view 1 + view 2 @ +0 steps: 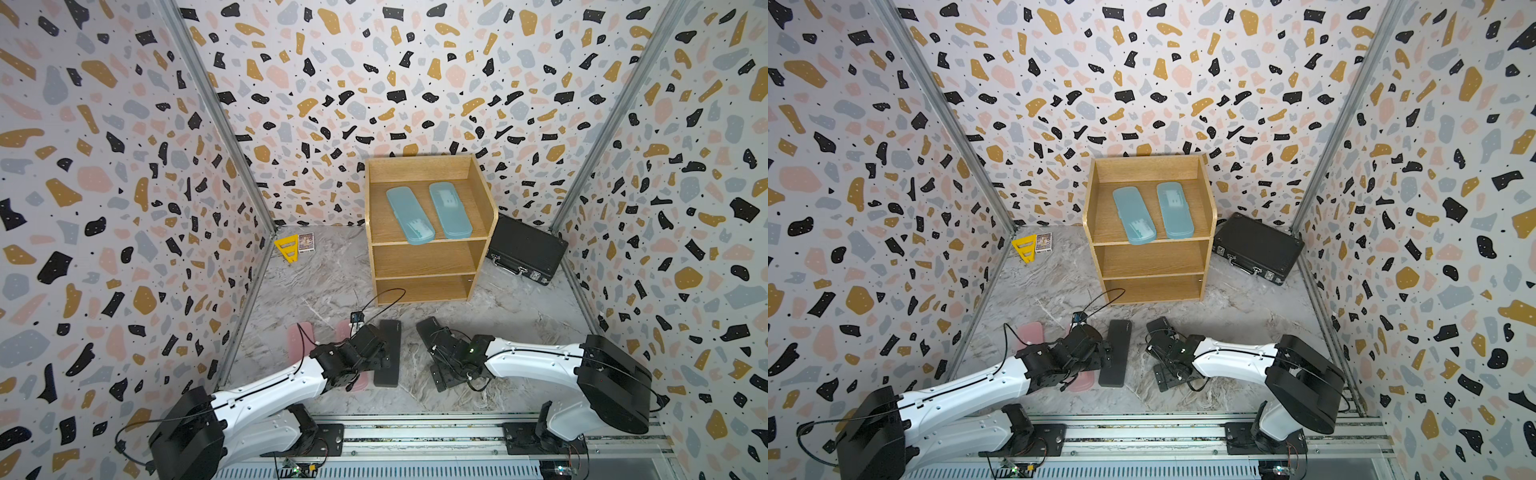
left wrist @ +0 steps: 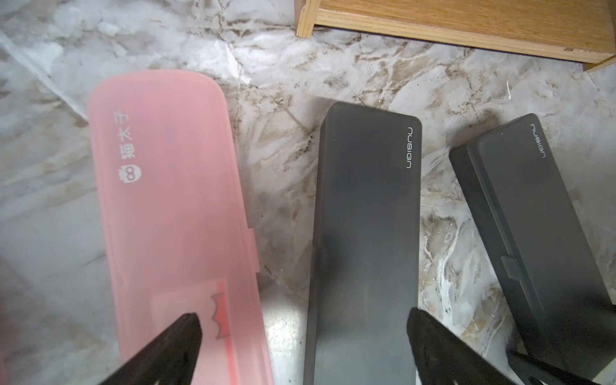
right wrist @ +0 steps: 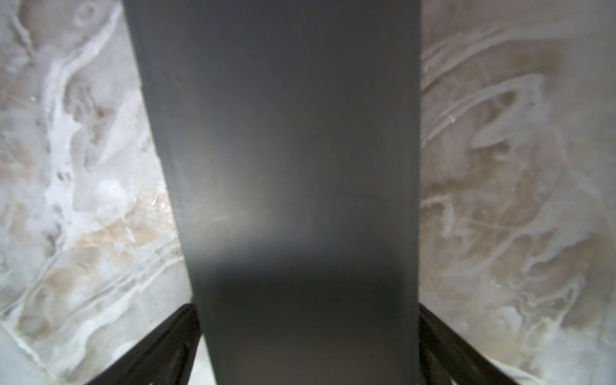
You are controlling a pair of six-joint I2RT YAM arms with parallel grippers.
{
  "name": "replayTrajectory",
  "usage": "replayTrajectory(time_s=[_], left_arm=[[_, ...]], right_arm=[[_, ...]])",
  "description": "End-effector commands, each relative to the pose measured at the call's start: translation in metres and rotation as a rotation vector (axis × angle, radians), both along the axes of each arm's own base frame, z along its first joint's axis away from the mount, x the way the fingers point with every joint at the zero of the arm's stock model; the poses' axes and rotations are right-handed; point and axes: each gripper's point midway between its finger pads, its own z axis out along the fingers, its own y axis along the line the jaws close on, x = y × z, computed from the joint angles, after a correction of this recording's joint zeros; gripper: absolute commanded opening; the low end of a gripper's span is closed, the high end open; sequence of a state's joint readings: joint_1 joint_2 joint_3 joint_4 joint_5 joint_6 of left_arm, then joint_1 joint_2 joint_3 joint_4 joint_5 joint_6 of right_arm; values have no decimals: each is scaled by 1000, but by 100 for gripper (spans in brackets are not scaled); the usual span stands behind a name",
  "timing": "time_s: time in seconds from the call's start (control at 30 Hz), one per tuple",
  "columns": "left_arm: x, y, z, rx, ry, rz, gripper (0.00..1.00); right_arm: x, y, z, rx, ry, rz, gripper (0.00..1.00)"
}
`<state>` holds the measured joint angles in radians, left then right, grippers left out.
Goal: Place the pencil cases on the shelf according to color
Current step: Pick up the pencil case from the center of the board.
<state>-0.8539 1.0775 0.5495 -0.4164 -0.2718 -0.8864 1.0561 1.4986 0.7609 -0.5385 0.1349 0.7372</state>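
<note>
— Item and location?
— One black pencil case [image 3: 300, 133], flat on the marble-print table [image 1: 519, 332] before the shelf [image 1: 424, 259]; right gripper [image 3: 306, 309] spread wide astride it, not clamped; left gripper [image 2: 303, 317] likewise agape, empty.
— Handling?
— Likely light, rigid, smooth matte shell; take across the narrow width, mid-length.
— Surroundings?
— Two teal cases [image 1: 409, 214] on top tier; pink cases [image 1: 300, 338] and second black case [image 1: 388, 353] on the table; terrazzo-patterned walls [image 1: 124, 166] close in.
</note>
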Motion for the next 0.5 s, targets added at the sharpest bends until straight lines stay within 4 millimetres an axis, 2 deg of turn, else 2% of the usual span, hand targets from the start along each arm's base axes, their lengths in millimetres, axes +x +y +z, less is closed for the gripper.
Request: replayTrajectory(time_s=[0.0, 0.47], left_arm=[[-1, 3, -4, 12, -1, 1, 100], [-3, 2, -2, -10, -3, 2, 100]], right_arm=[[-17, -38, -13, -142, 48, 6, 100], [-21, -34, -21, -126, 74, 25, 95]])
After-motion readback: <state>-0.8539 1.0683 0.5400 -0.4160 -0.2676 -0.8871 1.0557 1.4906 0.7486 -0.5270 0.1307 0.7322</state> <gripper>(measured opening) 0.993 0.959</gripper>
